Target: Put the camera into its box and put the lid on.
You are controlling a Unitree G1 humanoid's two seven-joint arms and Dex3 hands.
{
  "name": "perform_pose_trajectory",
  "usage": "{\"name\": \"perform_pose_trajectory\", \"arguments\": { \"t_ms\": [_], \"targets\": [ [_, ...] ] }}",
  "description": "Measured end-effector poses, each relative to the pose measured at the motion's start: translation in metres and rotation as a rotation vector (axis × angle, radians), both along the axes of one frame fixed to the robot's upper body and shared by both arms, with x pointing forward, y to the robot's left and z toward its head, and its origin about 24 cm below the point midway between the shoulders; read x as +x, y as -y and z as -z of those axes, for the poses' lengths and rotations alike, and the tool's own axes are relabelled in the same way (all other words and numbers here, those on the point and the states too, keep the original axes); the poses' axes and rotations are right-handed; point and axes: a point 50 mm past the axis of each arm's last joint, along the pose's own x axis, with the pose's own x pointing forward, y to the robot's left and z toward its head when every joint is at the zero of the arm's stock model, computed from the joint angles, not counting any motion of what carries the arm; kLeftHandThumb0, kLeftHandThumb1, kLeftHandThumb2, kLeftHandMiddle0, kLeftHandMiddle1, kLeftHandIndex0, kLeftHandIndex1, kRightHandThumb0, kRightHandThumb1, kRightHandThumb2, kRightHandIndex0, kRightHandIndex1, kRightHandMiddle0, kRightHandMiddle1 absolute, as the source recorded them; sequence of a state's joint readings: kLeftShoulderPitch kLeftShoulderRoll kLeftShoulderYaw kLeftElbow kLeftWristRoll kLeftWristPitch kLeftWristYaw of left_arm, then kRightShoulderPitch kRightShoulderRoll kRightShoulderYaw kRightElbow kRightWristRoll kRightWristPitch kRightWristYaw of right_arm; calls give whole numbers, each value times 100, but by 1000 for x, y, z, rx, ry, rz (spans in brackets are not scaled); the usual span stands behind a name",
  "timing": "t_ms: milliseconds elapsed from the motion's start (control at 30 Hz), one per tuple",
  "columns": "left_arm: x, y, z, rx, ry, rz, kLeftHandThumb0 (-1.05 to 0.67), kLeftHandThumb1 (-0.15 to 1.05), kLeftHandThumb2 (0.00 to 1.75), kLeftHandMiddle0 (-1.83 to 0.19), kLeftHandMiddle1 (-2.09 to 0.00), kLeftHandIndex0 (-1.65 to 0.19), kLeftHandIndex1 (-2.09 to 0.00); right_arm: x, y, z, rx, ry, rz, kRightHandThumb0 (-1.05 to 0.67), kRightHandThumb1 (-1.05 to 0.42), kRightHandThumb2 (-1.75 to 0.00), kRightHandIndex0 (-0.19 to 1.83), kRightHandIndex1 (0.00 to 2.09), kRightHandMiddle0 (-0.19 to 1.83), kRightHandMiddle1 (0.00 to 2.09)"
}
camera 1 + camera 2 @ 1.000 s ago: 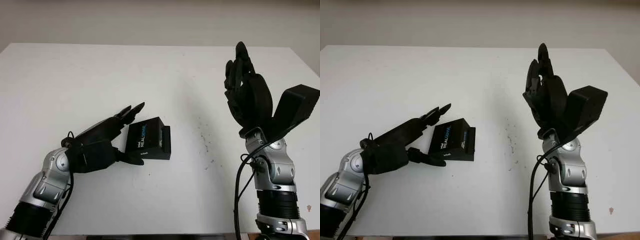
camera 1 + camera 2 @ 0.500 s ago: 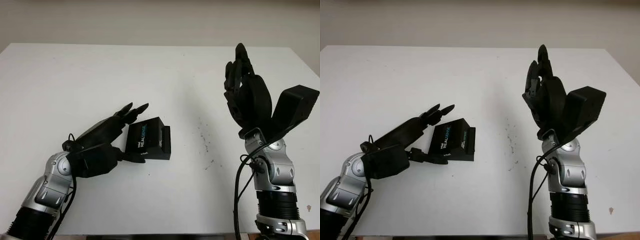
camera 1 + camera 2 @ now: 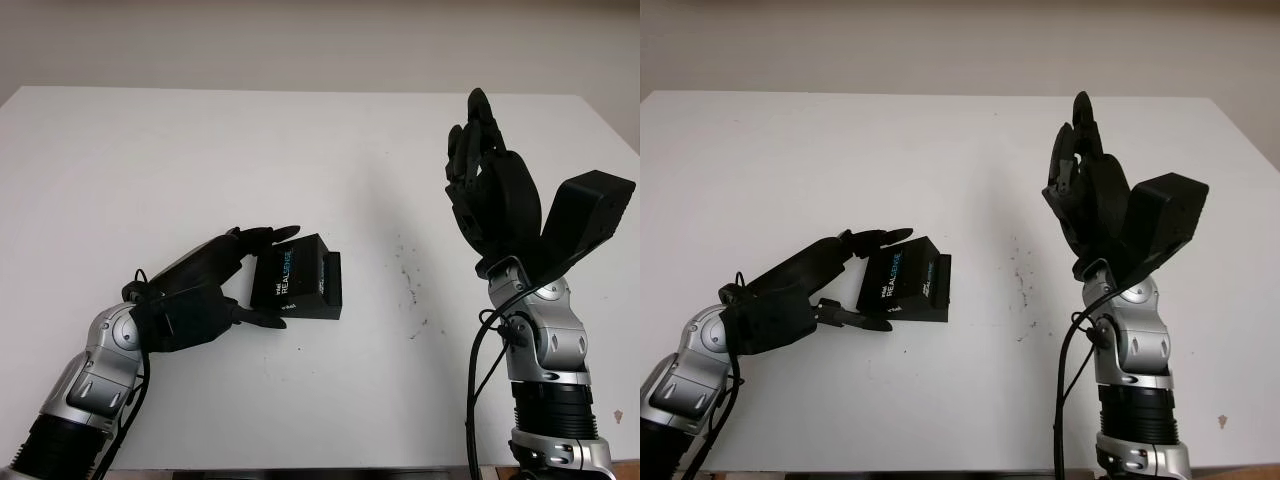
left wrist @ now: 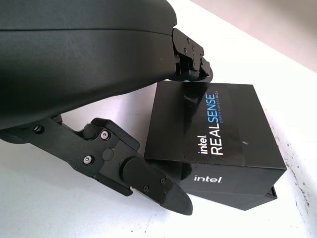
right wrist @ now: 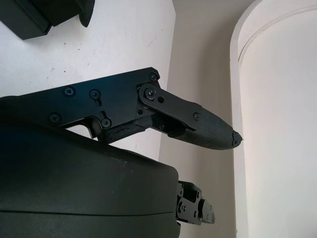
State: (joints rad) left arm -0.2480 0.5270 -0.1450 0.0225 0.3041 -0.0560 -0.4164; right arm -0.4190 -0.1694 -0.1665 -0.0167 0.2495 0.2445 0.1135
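The left hand's fingers (image 4: 190,57) touch the far left corner of the black camera box's (image 3: 297,277) lid, and the thumb lies on the surface against its near left edge. So the left hand (image 3: 205,290) brackets the box without clamping it, and I judge it still partly open, closing to grip rather than pressing. The lid already sits on the box, slightly offset: a sliver of the inner tray shows at the right end. The camera itself cannot be seen and is presumably inside. The step in hand looks like the last one, seating or squaring the lid. The next move probably calls for a light grip on the box, with the thumb steadying the near side so the box does not skid.

The box is smooth printed cardboard with crisp edges, matte black with white and blue lettering, light enough to slide easily. It lies left of centre on the white surface (image 3: 330,150), which is flat, hard and faintly speckled.

The right hand (image 3: 492,190) is raised at the right, well apart from the box, open and idle.
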Motion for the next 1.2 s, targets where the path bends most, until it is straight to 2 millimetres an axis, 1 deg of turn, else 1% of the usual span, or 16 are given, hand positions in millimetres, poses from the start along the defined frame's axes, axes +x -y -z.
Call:
{"name": "perform_pose_trajectory", "arguments": {
  "t_ms": [100, 133, 167, 233, 300, 367, 433, 500, 567, 633, 800, 1000, 1200],
  "targets": [
    [0, 1, 0, -8, 0, 1, -38, 76, 5, -7, -100, -17, -27, 0, 0, 0, -2, 0, 1, -60, -105, -77, -18, 3, -16, 3],
    [0, 1, 0, -12, 0, 2, -37, 76, 5, -5, -108, -16, -33, 0, 0, 0, -3, 0, 1, -59, -105, -77, -19, 3, -17, 3],
    [0, 1, 0, -17, 1, 1, -36, 76, 5, -5, -113, -14, -42, 0, 0, 0, -5, 0, 2, -59, -105, -77, -18, 3, -16, 3],
    [0, 3, 0, -47, 2, -1, -32, 77, 6, -7, -120, -4, -72, 0, 0, 0, -11, 1, 6, -58, -105, -77, -18, 3, -16, 4],
    [0, 5, 0, -89, 6, -7, -30, 79, 6, -12, -124, -2, -88, 0, 0, 0, -17, 0, 11, -57, -105, -77, -18, 4, -16, 4],
    [-1, 6, 1, -123, 16, -7, -26, 84, 7, -18, -129, -5, -99, 0, 1, 0, -18, -1, 13, -57, -105, -77, -17, 4, -16, 4],
    [-1, 6, 3, -147, 31, -12, -23, 92, 7, -24, -138, -9, -112, 0, 0, 1, -15, -2, 15, -57, -105, -76, -17, 4, -14, 5],
    [-1, 5, 4, -173, 39, -25, -20, 100, 7, -29, -152, -14, -124, 0, 0, 2, -9, -5, 16, -58, -105, -75, -17, 4, -14, 5],
    [-1, 4, 4, -198, 60, -34, -20, 104, 8, -30, -167, -15, -134, -1, 0, 3, -7, -7, 16, -58, -105, -75, -17, 4, -14, 5],
    [-1, 4, 3, -208, 76, -35, -20, 104, 8, -29, -172, -15, -139, -1, 0, 3, -7, -7, 15, -59, -105, -75, -17, 4, -15, 4],
    [-1, 4, 2, -211, 76, -47, -20, 105, 8, -27, -174, -16, -145, -1, 0, 3, -8, -6, 10, -60, -105, -75, -18, 4, -17, 3],
    [-1, 4, -2, -209, 63, -65, -18, 105, 8, -24, -169, -14, -145, -1, -1, 3, -11, -7, 1, -58, -105, -75, -18, 2, -17, 3],
    [-2, 5, -8, -195, 51, -79, -18, 105, 7, -26, -164, -14, -143, -1, -1, 3, -16, -4, 2, -57, -105, -75, -18, 3, -17, 3]
  ]
}}
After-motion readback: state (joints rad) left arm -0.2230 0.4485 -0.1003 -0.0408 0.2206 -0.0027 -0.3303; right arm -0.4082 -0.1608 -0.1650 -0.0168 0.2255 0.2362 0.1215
